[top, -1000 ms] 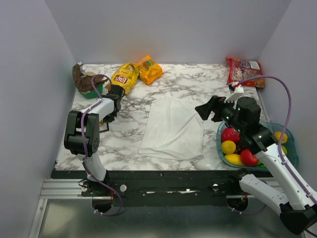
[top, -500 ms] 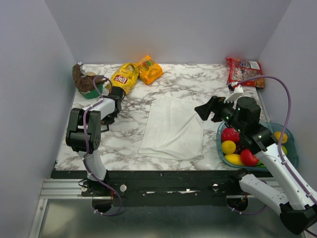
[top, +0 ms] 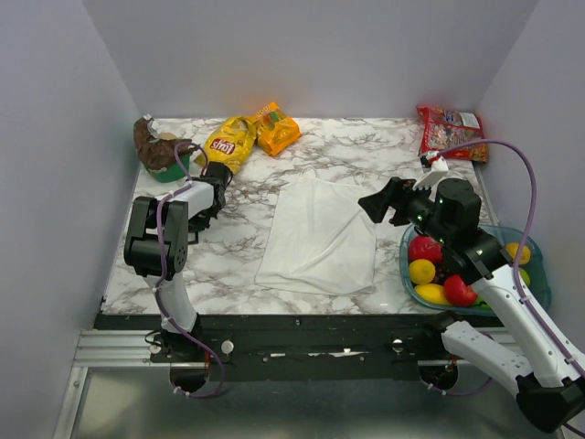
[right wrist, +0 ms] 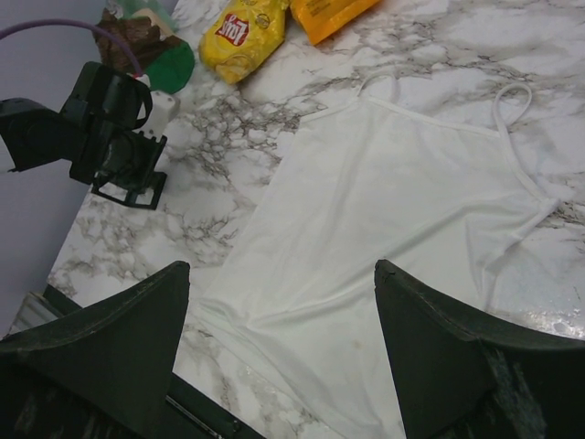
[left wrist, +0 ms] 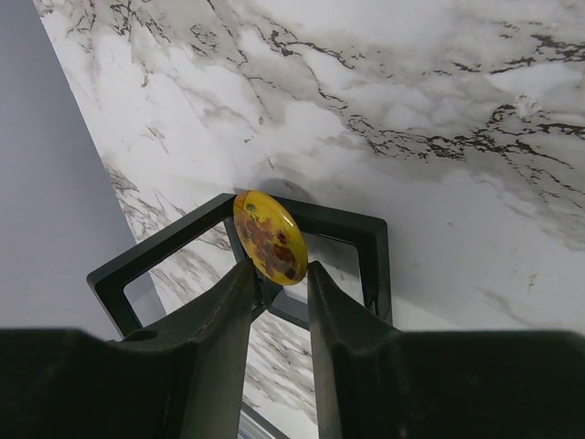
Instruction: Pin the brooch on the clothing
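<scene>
**Brooch about to be pinched at the table's left edge, then carried to the top**

Just ahead of the closing black fingertips of the left gripper point(left wrist: 274, 276): a tiny round gold-yellow brooch with reddish-brown markings point(left wrist: 270, 240), not yet gripped and standing tilted on edge. Just behind and below it, a small black square frame point(left wrist: 370, 251) on the white-and-grey marble table point(top: 366, 146), near the left wall. Well apart from the thin-strapped white camisole point(top: 320, 233) spread flat mid-table. Right gripper point(right wrist: 279, 302) spread wide and empty, hovering by the camisole's right side.

Judged as the grasping step. To do it well:
- Once it is held, raise straight up to clear the frame before travelling right.
- Close firmly on the rim, given the risk of pivoting or slipping.
- Move slowly.
- Aim for flat fabric, away from the straps and the wrinkled hem.

Pin side hidden; impossible to tell its facing.

Readable writing: "Lay's" in a red logo on the crinkled yellow crisp bag point(right wrist: 242, 29). Nothing legible on the orange packet point(top: 276, 130) beside it, nor on the red patterned packet point(top: 450, 130) at the far right corner.
</scene>
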`<move>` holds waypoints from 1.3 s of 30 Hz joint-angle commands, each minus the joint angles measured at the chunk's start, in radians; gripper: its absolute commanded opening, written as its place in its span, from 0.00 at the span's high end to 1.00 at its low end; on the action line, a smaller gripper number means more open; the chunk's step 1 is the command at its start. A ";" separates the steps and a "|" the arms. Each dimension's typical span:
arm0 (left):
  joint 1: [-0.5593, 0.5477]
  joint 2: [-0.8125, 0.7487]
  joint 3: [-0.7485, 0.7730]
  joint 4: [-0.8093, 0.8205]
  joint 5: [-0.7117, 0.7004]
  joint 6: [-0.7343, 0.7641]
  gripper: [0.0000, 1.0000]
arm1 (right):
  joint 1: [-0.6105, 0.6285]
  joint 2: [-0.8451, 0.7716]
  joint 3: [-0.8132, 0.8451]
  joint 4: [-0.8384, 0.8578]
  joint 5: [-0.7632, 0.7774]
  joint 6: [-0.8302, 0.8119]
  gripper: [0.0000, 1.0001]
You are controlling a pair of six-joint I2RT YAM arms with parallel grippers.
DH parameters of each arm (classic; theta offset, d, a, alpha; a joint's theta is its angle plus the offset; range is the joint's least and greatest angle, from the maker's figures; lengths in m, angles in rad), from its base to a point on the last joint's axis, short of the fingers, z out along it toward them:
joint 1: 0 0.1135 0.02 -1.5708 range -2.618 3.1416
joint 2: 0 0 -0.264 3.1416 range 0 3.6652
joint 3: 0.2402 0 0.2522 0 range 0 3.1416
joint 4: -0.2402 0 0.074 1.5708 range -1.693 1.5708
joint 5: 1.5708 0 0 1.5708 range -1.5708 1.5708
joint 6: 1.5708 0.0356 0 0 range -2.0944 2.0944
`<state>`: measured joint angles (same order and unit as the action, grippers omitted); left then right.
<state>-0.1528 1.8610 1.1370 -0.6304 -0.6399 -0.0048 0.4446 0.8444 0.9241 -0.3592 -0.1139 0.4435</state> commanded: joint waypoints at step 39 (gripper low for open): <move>0.004 -0.068 -0.006 0.034 -0.129 -0.008 0.98 | -0.004 -0.005 -0.021 0.029 -0.029 -0.020 0.11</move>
<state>-0.1528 1.8309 1.1366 -0.6147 -0.7380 -0.0036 0.4446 0.8440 0.9157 -0.3569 -0.1223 0.4431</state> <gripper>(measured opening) 0.074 0.889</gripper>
